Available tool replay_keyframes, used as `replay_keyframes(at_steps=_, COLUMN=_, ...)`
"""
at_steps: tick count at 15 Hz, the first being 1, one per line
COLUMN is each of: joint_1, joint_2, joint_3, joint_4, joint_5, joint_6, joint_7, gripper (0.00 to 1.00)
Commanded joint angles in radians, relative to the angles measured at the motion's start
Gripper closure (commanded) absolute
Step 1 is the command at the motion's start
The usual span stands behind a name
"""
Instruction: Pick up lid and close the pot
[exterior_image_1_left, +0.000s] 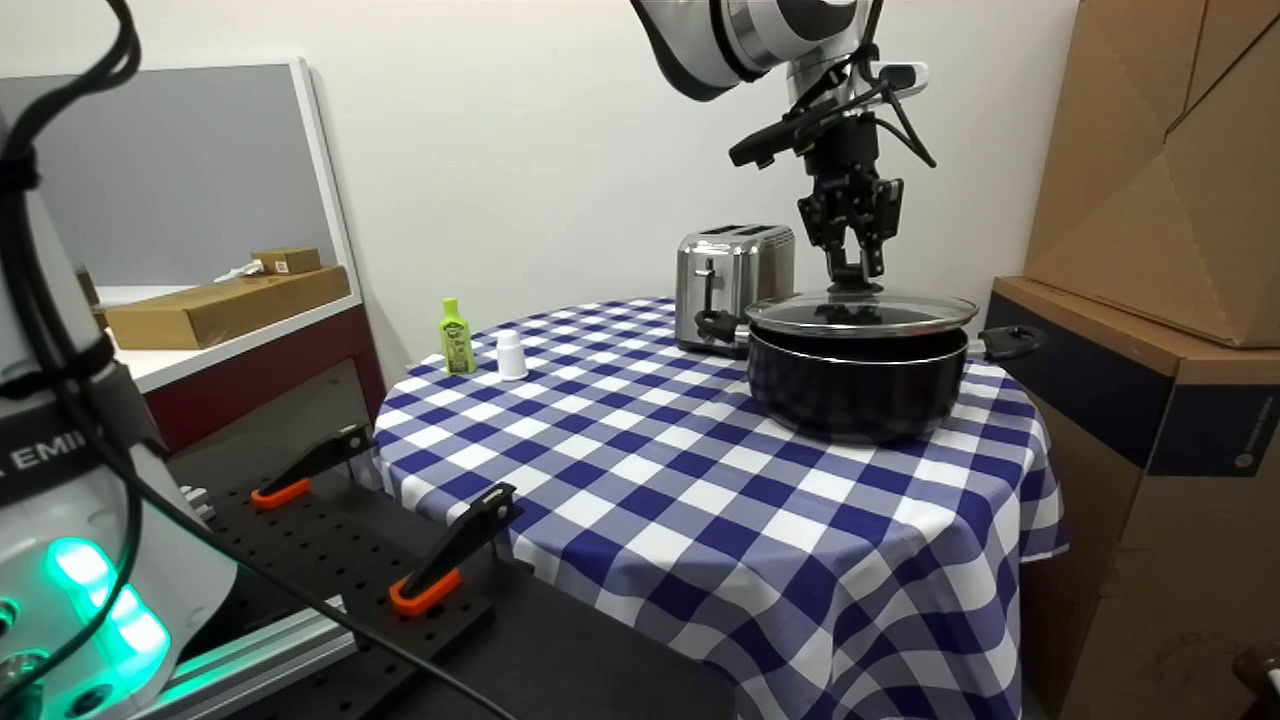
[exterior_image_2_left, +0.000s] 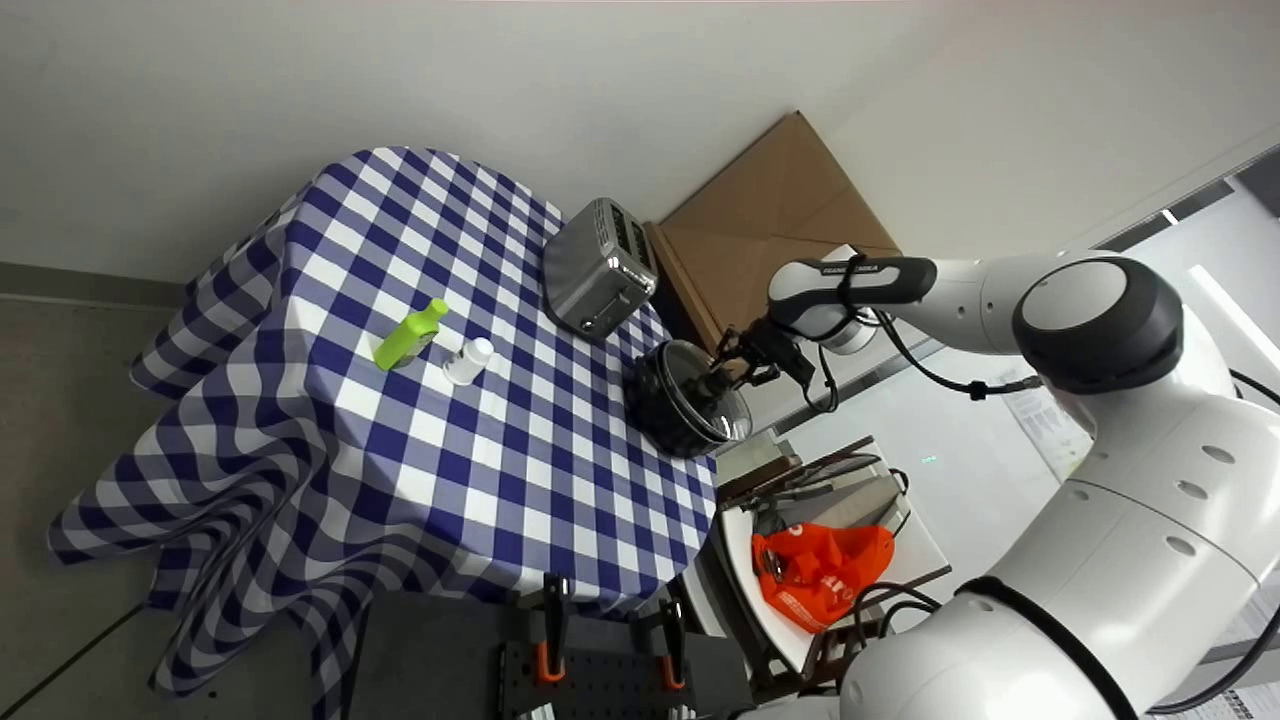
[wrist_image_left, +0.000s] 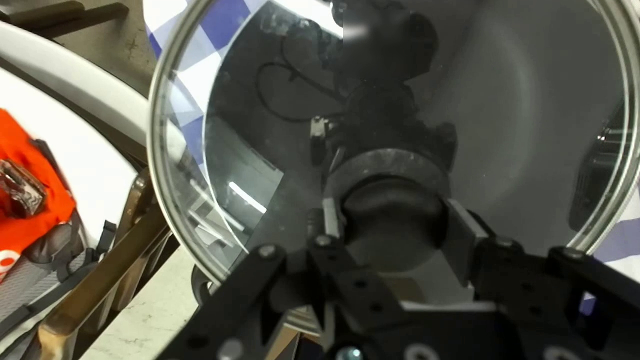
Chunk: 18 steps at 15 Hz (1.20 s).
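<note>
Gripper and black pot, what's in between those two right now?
The glass lid, in both exterior views: it's below the gripper and over the pot.

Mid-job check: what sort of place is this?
Probably a lab with a mock kitchen setup: the toaster and pot suggest cooking, but the black-and-orange clamps look more like robot workspace gear.
</note>
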Motion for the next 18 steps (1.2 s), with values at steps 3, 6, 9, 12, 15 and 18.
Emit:
replay_keyframes(at_steps=3, joint_1=0.036, joint_2=0.042, joint_3=-0.026, joint_4=0.093, joint_5=0.004, joint_6=-0.072, joint_7=-0.02, gripper=0.75)
replay_keyframes(at_steps=6, joint_1=0.045, joint_2=0.059, joint_3=-0.029, joint_4=0.111, joint_5=-0.001, joint_6=-0.083, joint_7=-0.018, gripper=0.75)
replay_keyframes(at_steps=9, joint_1=0.047, joint_2=0.077, joint_3=-0.033, joint_4=0.127, joint_5=-0.001, joint_6=-0.091, joint_7=-0.019, gripper=0.75)
replay_keyframes(at_steps=12, joint_1=0.043, joint_2=0.088, joint_3=-0.032, joint_4=0.141, joint_5=0.003, joint_6=-0.094, joint_7=-0.021, gripper=0.75)
replay_keyframes(at_steps=15, joint_1=0.043, joint_2=0.094, joint_3=-0.031, joint_4=0.14, joint_5=0.005, joint_6=-0.09, joint_7=-0.021, gripper=0.75)
replay_keyframes(at_steps=18, joint_1=0.044, joint_2=0.09, joint_3=-0.028, joint_4=0.126, joint_5=0.009, joint_6=-0.079, joint_7=-0.019, gripper=0.75)
